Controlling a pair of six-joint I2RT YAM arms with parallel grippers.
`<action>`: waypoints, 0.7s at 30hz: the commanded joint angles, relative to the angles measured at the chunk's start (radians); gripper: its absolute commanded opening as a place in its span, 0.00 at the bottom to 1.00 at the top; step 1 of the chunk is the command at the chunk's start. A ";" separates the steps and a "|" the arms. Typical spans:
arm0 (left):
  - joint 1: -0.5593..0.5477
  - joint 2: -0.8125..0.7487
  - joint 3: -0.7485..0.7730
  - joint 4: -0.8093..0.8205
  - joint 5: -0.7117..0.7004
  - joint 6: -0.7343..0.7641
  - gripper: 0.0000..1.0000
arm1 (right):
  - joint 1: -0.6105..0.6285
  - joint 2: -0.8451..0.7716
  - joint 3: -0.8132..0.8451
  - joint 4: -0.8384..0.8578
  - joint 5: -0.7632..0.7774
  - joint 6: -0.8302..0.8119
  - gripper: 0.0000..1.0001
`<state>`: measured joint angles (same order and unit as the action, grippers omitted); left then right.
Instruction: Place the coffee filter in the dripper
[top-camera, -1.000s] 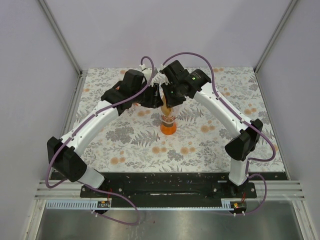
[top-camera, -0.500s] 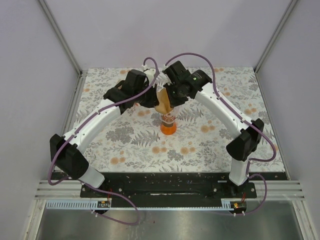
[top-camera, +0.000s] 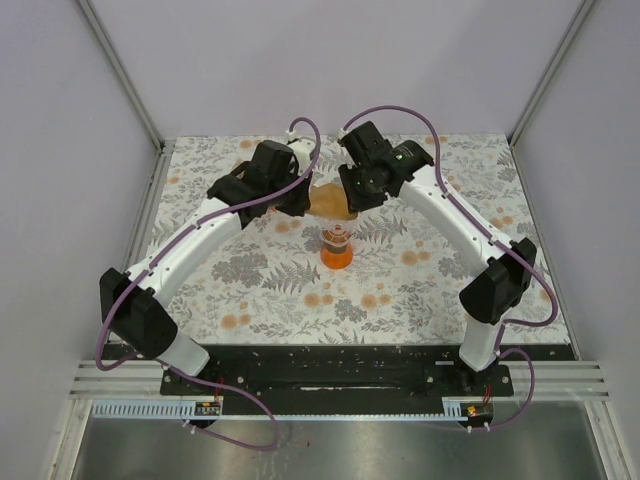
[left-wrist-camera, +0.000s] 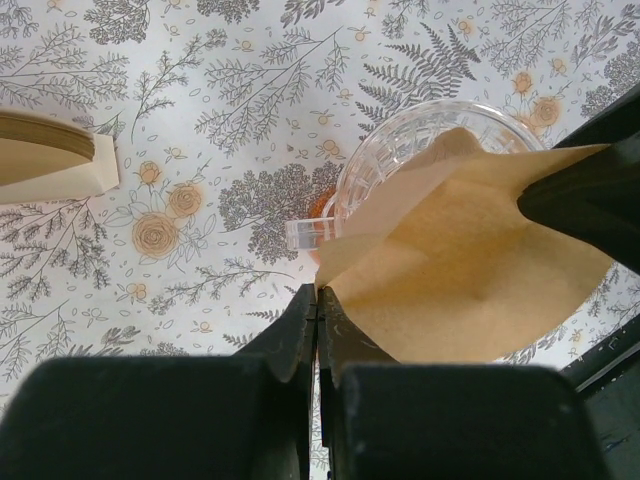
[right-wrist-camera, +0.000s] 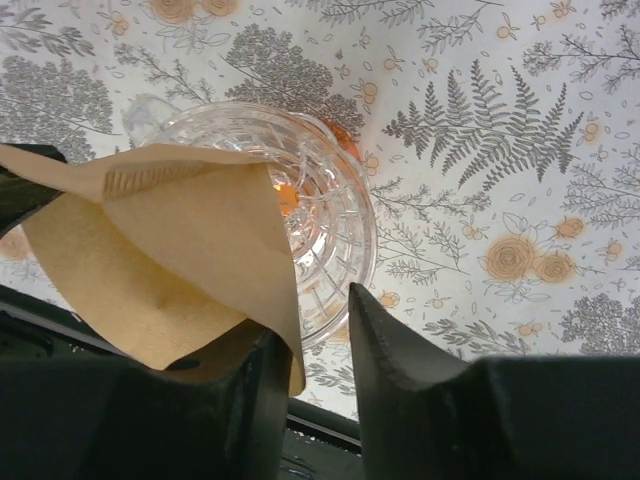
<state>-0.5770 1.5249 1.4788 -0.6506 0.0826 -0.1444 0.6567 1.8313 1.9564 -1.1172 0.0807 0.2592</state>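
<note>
**Filter held between both end effectors, tip over the dripper**

The left end effector (left-wrist-camera: 314, 302) has its fingers pressed together, pinching one corner of the coffee filter (left-wrist-camera: 470, 270) at the end of its wide curved edge. The right end effector (right-wrist-camera: 318, 322) is spread: a strip of the surface shows between its fingers, and the paper's straight side edge runs down along the inner face of one finger (right-wrist-camera: 262, 372). I cannot tell whether that finger bears on the paper.

The filter is a partly opened tan cone, held in the air. From above, its long axis runs left to right between the two end effectors, just behind the dripper (top-camera: 337, 247). In both wrist views its narrow tip points at the dripper's clear ribbed cone and overlaps the cone's mouth. The curved wide edge faces away from the cone, toward the cameras. A crimped seam runs along one straight edge. The paper is not seated in the cone; part of the rim is uncovered.

The dripper stands upright on its orange base on the floral surface (left-wrist-camera: 200, 90), near the middle. A small clear tab juts from its rim.

Well to one side, a stack of tan papers lies on the surface.

Both white arms reach in from the near edge and meet above the dripper.
</note>
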 joint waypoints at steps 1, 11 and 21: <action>-0.004 -0.025 0.048 0.006 -0.006 0.019 0.00 | -0.008 -0.078 0.024 0.056 -0.055 -0.035 0.42; -0.017 -0.012 0.078 -0.004 0.013 0.014 0.00 | -0.008 -0.219 0.004 0.223 -0.054 -0.095 0.53; -0.017 0.006 0.083 -0.007 0.025 0.008 0.01 | -0.006 -0.227 -0.195 0.399 -0.327 -0.044 0.04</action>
<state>-0.5900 1.5272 1.5146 -0.6640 0.0910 -0.1387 0.6521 1.5440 1.7897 -0.7815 -0.1402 0.1974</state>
